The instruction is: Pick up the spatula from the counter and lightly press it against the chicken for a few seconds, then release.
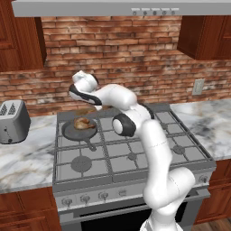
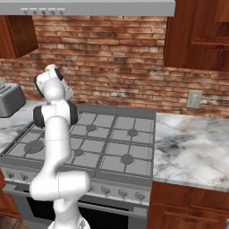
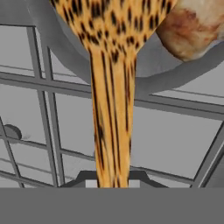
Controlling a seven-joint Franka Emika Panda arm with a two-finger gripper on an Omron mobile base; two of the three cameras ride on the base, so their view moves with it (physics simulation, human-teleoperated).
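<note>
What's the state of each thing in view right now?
stove: no flame seen.
pan: on the stove's rear left burner.
chicken: lying in the pan.
spatula: held by its handle, blade over the pan beside the chicken; contact unclear.
tool: shut on the spatula.
toaster: upright on the counter.
</note>
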